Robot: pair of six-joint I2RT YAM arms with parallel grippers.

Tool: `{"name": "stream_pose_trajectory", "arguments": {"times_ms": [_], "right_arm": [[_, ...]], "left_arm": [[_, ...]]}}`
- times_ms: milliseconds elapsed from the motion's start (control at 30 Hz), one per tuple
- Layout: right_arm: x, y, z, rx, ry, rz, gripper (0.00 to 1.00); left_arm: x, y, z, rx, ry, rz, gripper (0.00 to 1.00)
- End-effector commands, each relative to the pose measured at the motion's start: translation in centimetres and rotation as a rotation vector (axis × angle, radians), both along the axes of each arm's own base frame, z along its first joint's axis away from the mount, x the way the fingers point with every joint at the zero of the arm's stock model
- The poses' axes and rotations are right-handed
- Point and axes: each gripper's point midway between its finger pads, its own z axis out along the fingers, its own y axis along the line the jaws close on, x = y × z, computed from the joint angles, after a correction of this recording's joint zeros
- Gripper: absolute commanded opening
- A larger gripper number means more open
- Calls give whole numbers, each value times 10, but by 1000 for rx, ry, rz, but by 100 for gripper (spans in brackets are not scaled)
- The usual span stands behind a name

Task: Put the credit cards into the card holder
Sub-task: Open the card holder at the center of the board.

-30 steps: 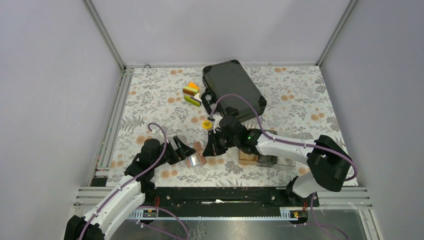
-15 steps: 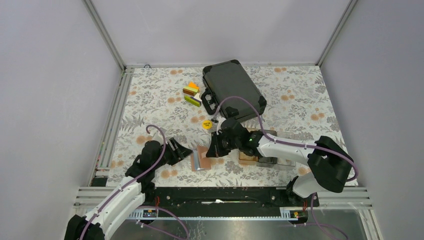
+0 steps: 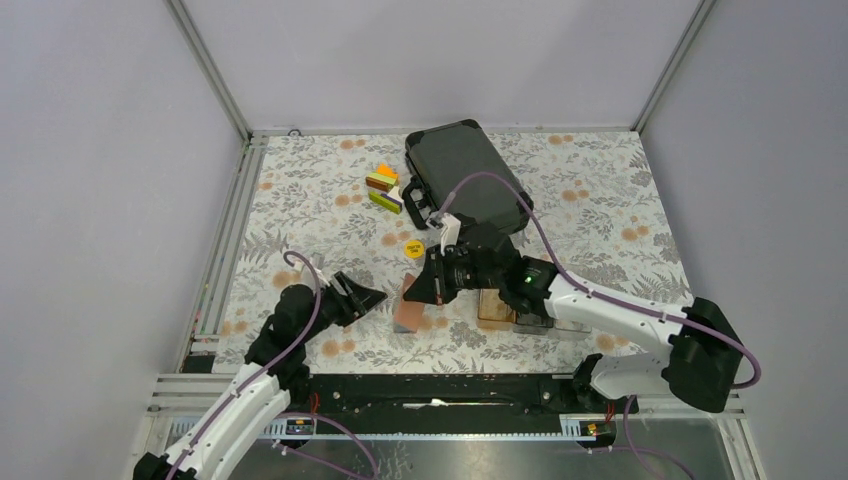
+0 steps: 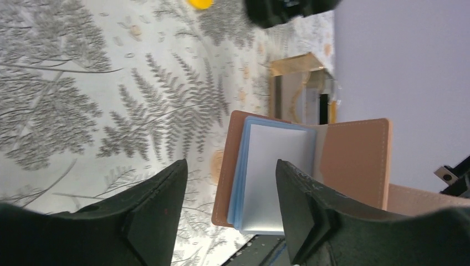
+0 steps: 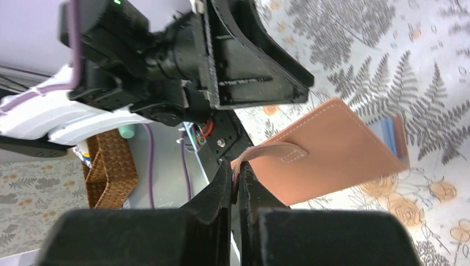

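The salmon-pink card holder [image 3: 408,308] hangs half open above the floral cloth, between the two arms. In the left wrist view a white-grey credit card [image 4: 277,177] sits in its blue-grey pockets [image 4: 239,183], and the pink cover [image 4: 354,160] stands raised beside them. My right gripper [image 5: 235,178] is shut on the cover's strap tab [image 5: 271,151] and holds the cover up; from above this gripper [image 3: 420,290] is over the holder. My left gripper [image 3: 366,298] is open just left of the holder, with nothing between its fingers [image 4: 161,194].
A clear compartment tray [image 3: 532,312] stands right of the holder, with dark and orange edges showing inside it [image 4: 327,108]. Farther back are a yellow disc [image 3: 412,248], coloured blocks [image 3: 384,188] and a black hard case [image 3: 467,178]. The table's near rail [image 3: 450,385] runs just below the holder.
My left gripper closed partway and rose a little. My right gripper raised the cover beside the pockets.
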Motion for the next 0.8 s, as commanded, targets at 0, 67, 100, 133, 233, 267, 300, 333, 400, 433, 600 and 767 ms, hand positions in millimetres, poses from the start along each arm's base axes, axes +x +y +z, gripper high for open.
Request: {"name": "stream_pose_trajectory", "arguments": {"times_ms": [0,67,100,133,233,267,300,333,400,433,600,767], "right_arm": [[-3,11,72,179,-158,66,0],[-5,12,86,231,-181,83,0],[-8,13,94,264,-190,95,0],[-11,15,102,300,-201,111,0],[-18,17,123,391,-221,150,0],[-20,18,129,413,-230,160,0],[-20,18,134,431,-241,167,0],[-21,19,138,442,-249,172,0],[-21,19,145,457,-267,176,0],[-20,19,150,463,-276,177,0],[-20,18,160,467,-304,178,0],[-23,16,170,491,-327,186,0]], "left_arm": [[-1,-18,55,-165,-129,-72,64],[-6,-24,66,-215,-146,-112,67],[-11,-28,72,-242,-152,-144,68],[-13,-31,77,-264,-155,-163,69],[-22,-37,96,-335,-165,-215,73],[-24,-38,100,-351,-161,-221,74],[-25,-38,103,-363,-160,-224,75],[-27,-38,106,-372,-158,-226,75],[-28,-37,110,-376,-154,-221,76],[-29,-36,110,-368,-147,-218,78],[-29,-33,109,-341,-142,-202,86],[-34,-35,113,-391,-110,-217,89]]}}
